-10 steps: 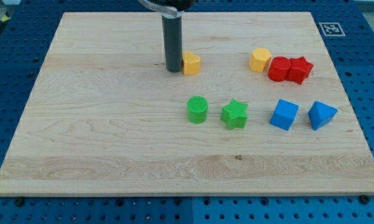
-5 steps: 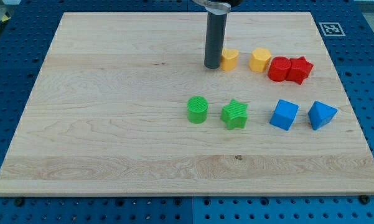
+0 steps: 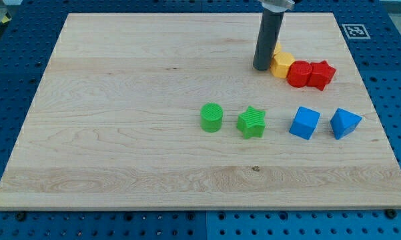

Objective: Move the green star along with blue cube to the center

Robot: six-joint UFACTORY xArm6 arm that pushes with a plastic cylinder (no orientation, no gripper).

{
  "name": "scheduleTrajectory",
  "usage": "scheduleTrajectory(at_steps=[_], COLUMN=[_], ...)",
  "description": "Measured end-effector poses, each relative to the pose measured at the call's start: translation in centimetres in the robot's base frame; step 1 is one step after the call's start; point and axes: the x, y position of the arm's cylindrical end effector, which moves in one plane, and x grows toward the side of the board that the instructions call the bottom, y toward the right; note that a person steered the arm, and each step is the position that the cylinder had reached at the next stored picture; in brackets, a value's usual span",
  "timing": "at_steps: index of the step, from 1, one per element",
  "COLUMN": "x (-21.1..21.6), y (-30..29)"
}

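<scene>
The green star point(image 3: 251, 123) lies right of the board's middle, with the blue cube point(image 3: 304, 123) a short way to its right, apart from it. My tip point(image 3: 261, 68) is near the view's top right, well above both. It touches the left side of a yellow block point(image 3: 283, 63), and a second yellow block seems to sit partly hidden behind the rod.
A green cylinder point(image 3: 211, 117) stands just left of the star. A blue wedge-like block point(image 3: 345, 123) lies right of the cube. A red cylinder point(image 3: 299, 73) and a red star point(image 3: 321, 74) sit pressed against the yellow block on the wooden board point(image 3: 120, 133).
My tip has slid to the right along the view's top, pushing a yellow block rightward until it meets the other yellow block. The green and blue blocks have not moved.
</scene>
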Motion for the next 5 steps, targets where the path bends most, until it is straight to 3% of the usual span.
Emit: scheduleTrajectory(at_steps=[1,3,4,5], x=[0.0,2.7,6.6,12.8], y=[-2.2,-12.7,-17.3,-18.2])
